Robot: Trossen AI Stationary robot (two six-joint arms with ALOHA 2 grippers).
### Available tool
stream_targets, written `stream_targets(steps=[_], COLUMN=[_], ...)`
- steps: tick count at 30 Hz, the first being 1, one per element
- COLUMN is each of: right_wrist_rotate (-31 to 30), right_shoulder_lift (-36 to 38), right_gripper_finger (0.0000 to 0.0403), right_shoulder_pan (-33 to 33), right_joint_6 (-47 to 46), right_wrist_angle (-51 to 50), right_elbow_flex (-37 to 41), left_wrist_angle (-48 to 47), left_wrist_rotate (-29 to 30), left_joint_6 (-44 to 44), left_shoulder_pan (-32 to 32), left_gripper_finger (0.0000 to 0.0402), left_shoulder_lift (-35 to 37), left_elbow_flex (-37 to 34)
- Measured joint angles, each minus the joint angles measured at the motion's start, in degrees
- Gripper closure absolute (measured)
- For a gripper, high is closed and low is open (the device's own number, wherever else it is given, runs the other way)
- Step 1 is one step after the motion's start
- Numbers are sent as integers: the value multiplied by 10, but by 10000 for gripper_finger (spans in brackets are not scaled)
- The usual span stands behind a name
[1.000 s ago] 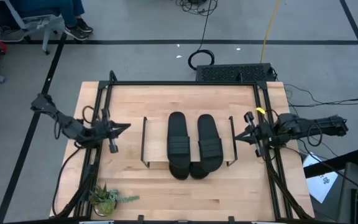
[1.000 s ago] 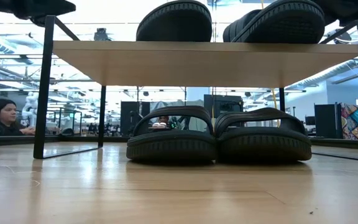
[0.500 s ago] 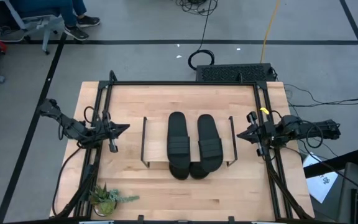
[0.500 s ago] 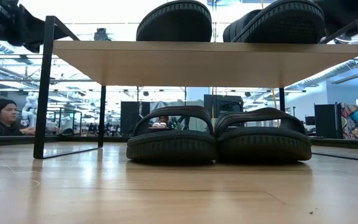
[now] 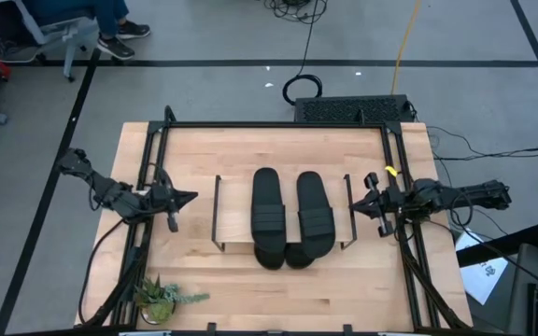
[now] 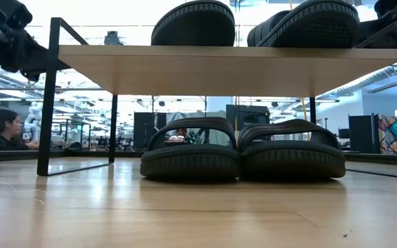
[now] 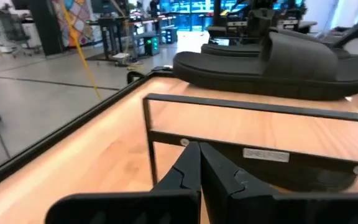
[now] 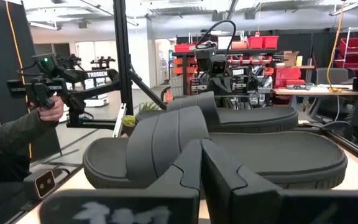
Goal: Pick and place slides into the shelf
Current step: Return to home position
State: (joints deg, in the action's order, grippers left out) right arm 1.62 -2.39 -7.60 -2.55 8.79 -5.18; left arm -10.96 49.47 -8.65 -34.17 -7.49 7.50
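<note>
The shelf [image 5: 236, 210] stands mid-table on thin black legs, its light plank [image 6: 226, 69] level. Two black slides [image 5: 268, 213] [image 5: 314, 215] lie side by side on the plank. Two more slides [image 6: 190, 150] [image 6: 292, 150] rest on their soles on the table under it. My left gripper [image 5: 192, 197] hovers shut off the shelf's left end, pointing at its end frame [image 7: 146, 124]. My right gripper [image 5: 351, 206] hovers shut off the shelf's right end, facing the top slides [image 8: 166, 146]. Neither gripper holds anything.
A small potted plant [image 5: 162, 297] sits at the near left corner. Black frame rails [image 5: 274, 125] border the table, with a black box [image 5: 353, 109] past the far edge. A person [image 6: 2, 127] sits beyond the table. A hand holding a device [image 8: 45, 99] shows in the right wrist view.
Both arms have sunk beside the shelf's ends, fingers staying shut. My left gripper has also rolled about its pointing line. My right gripper has sunk beside the shelf's right end. The slides and the shelf have not moved.
</note>
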Motion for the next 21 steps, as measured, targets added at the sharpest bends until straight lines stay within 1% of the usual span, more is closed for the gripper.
stream_targets(steps=[2,7,9,11,15,18,21], right_wrist_rotate=[0,2,1,1,0,0,-1], right_shoulder_lift=[0,0,0,0,0,0,0], right_gripper_finger=[403,403,403,403,403,403,403], right_shoulder_pan=[0,0,0,0,0,0,0], right_joint_6=[4,22,21,21,28,42,56], right_wrist_angle=[0,-1,0,0,0,-3,-2], right_elbow_flex=[3,15,17,19,19,20,20], left_wrist_angle=[4,9,23,60,114,129,129], left_wrist_rotate=[-13,-16,-17,-23,-64,-81,-84], left_joint_6=[8,30,52,85,145,180,201], left_shoulder_pan=[0,0,0,0,1,1,2], left_gripper_finger=[401,402,401,402,402,401,402], left_shoulder_lift=[0,0,0,0,-1,-1,-1], left_elbow_flex=[-4,-18,-29,-42,-57,-62,-62])
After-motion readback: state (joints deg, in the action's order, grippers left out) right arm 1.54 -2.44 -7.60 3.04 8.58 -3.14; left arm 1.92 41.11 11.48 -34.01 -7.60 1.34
